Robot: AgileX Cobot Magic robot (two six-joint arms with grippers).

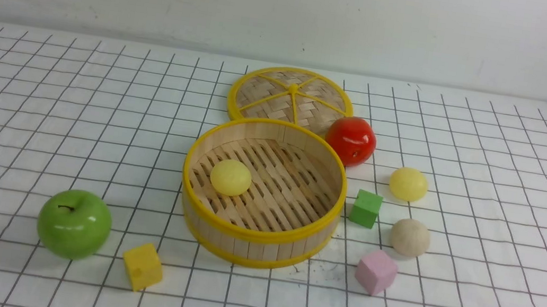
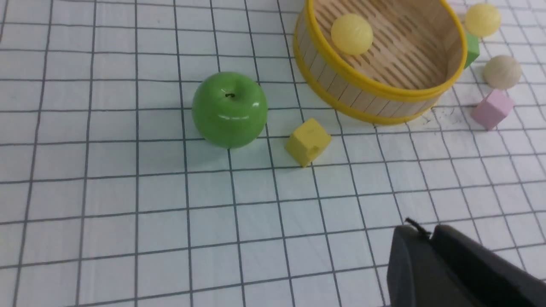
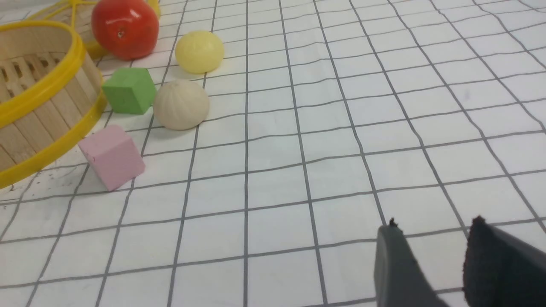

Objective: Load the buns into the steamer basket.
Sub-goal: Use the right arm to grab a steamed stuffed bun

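Observation:
The steamer basket (image 1: 255, 236) stands mid-table on the checked cloth. One pale yellow bun (image 1: 230, 177) lies on its slatted floor, towards the left. Right of the basket, on the cloth, sit another pale yellow bun (image 1: 408, 184) and, nearer me, a beige-white bun (image 1: 410, 237). Neither arm shows in the front view. In the left wrist view my left gripper (image 2: 426, 232) hangs over bare cloth with its fingers together and nothing between them, well short of the basket (image 2: 371, 91). My right gripper (image 3: 435, 226) is open and empty, away from the beige bun (image 3: 181, 104) and yellow bun (image 3: 199, 51).
A green apple (image 1: 74, 223) and a yellow cube (image 1: 142, 266) lie front left of the basket. A green cube (image 1: 365, 208) and a pink cube (image 1: 376, 271) sit between basket and buns. A red fruit (image 1: 351, 140) rests by the flat woven lid (image 1: 291, 97) behind.

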